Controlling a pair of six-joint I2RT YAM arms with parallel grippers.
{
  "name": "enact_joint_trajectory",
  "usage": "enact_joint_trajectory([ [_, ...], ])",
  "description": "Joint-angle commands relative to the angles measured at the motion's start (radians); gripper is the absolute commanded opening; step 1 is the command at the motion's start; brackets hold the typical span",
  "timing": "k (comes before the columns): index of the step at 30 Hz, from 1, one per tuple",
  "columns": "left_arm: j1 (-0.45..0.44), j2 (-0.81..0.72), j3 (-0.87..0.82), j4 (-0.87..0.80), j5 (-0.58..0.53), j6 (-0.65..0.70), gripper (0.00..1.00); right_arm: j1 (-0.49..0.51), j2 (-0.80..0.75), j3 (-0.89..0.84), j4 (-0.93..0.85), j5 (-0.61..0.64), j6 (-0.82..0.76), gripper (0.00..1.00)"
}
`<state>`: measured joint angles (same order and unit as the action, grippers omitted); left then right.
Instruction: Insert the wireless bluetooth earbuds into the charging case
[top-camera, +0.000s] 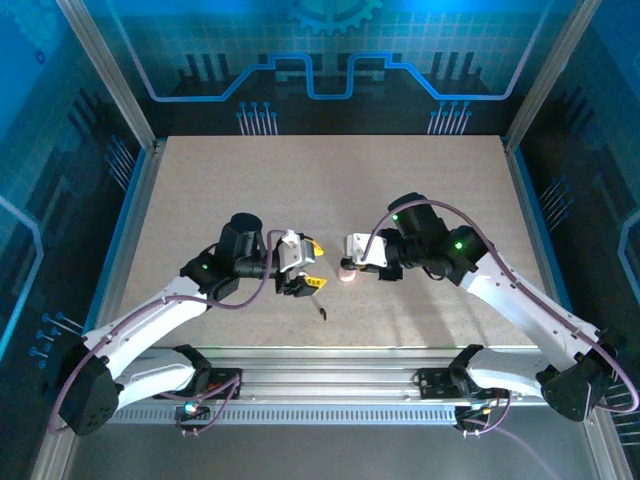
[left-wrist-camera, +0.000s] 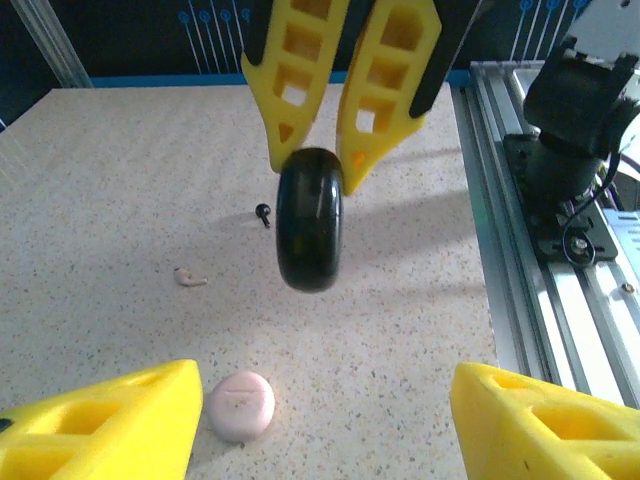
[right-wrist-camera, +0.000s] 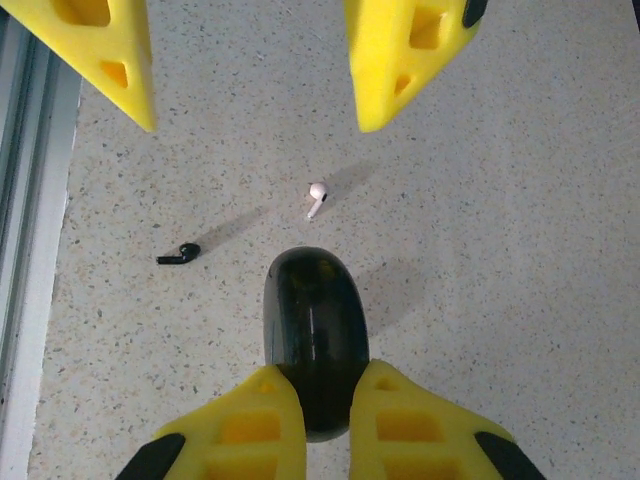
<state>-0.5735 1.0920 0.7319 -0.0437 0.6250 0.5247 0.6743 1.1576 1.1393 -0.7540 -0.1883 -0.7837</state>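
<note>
Speckled tabletop (left-wrist-camera: 100, 180) holds pale earbud (left-wrist-camera: 188, 277), pink disc (left-wrist-camera: 240, 405) (its mark illegible).

A robot test cell: aluminium frame posts (top-camera: 112, 72); blue circuit-print walls (top-camera: 330, 50); speckled table (top-camera: 330, 180).

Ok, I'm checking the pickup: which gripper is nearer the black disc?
Right. The right gripper is shut on the black disc; the left gripper is open, facing it but apart.
</note>
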Motion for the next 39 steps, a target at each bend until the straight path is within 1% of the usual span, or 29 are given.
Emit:
enact_joint_trajectory([
  [1, -0.007, -0.008, 0.029, -0.042, 0.028, 0.047, 0.67, 0.021, 0.002, 0.025, -0.001, 0.027, -0.012, 0.11],
  [15, -0.008, 0.009, 0.05, -0.083, 0.038, 0.086, 0.67, 0.051, 0.017, 0.022, 0.019, 0.048, -0.052, 0.11],
  [21, -0.009, 0.014, 0.065, -0.103, 0.057, 0.1, 0.65, 0.048, -0.028, -0.036, 0.08, 0.002, -0.043, 0.11],
  [25, -0.009, 0.015, 0.077, -0.121, 0.059, 0.109, 0.65, 0.044, -0.049, -0.05, 0.08, -0.013, -0.04, 0.11],
  [30, -0.017, 0.013, 0.09, -0.13, 0.058, 0.112, 0.65, 0.044, -0.053, -0.058, 0.08, -0.024, -0.037, 0.11],
  [39, -0.04, 0.04, 0.113, -0.138, 0.075, 0.113, 0.65, 0.041, -0.043, -0.062, 0.113, -0.093, -0.026, 0.11],
])
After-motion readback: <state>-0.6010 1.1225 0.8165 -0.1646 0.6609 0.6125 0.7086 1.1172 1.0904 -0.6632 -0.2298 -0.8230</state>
